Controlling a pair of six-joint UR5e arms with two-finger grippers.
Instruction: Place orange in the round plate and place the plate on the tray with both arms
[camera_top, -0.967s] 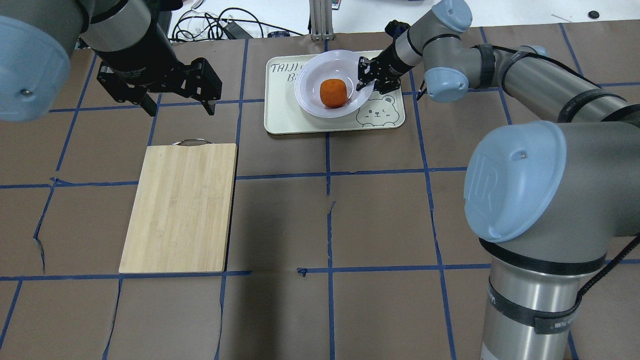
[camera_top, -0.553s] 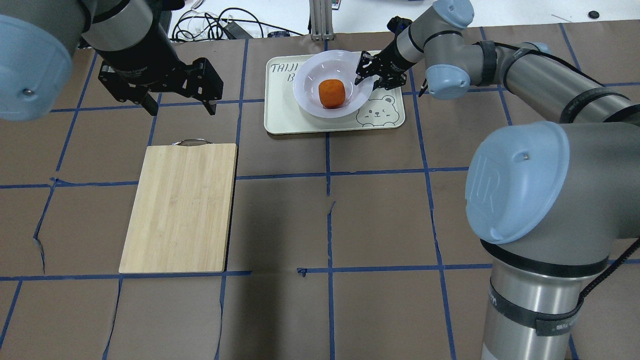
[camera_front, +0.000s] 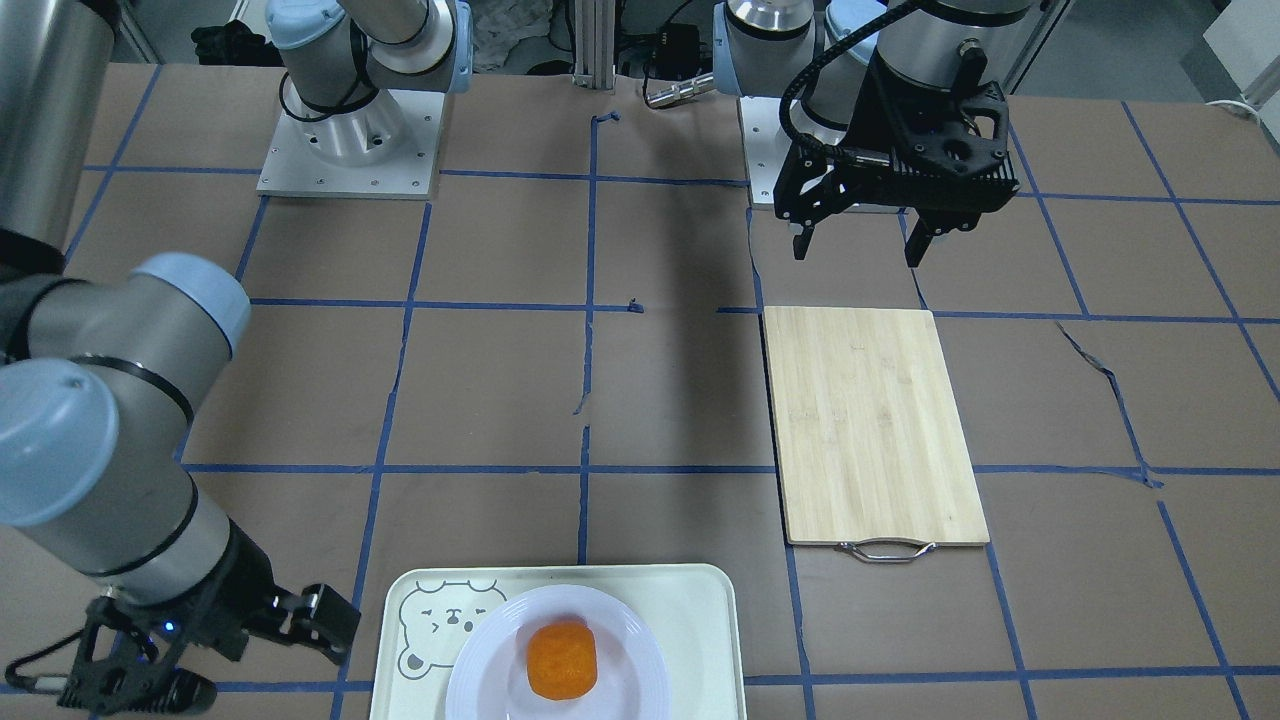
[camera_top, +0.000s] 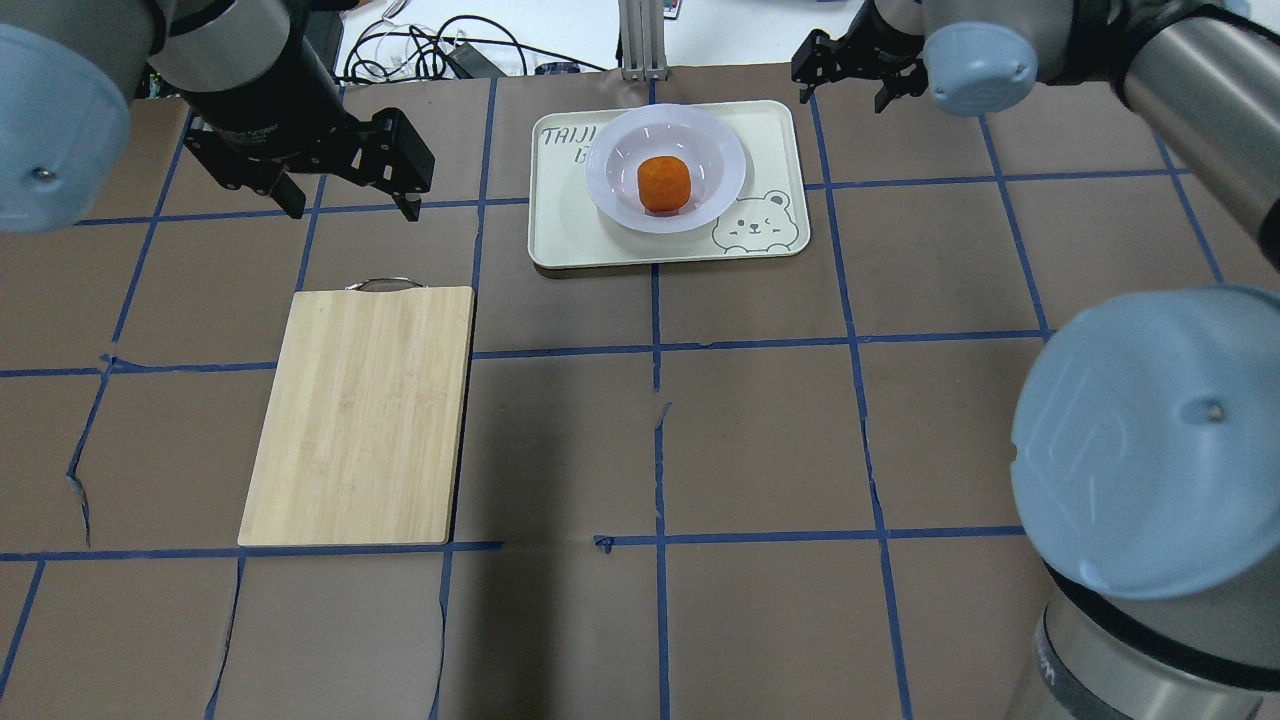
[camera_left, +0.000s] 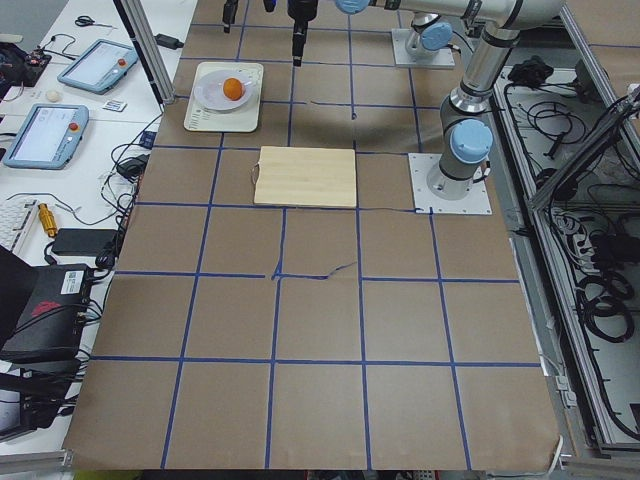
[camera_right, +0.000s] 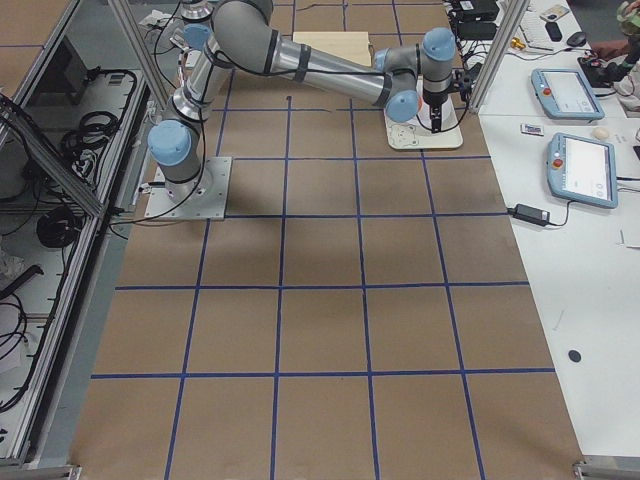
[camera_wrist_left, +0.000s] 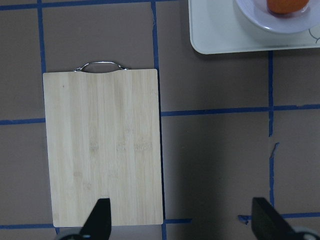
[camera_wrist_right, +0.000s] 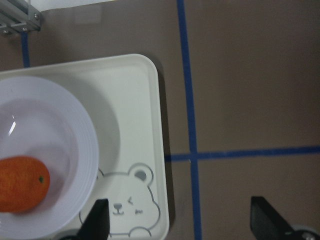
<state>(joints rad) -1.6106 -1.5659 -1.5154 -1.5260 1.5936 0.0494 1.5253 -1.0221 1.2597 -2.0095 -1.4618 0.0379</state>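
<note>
Lying long axis left-right, tray (camera_top: 570, 240) holds plate (camera_top: 716, 160), orange (camera_top: 664, 184).

brown table (camera_top: 760, 440), blue tape grid (camera_top: 657, 349)

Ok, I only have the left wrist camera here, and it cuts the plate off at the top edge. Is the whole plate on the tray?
Observer: Yes, the round plate sits on the tray, toward its far edge.
Operator: And the orange?
Observer: The orange rests in the plate's sunken centre.
Operator: Where is the right tool?
Observer: The right tool is open, holds nothing and is clear of the plate.
</note>
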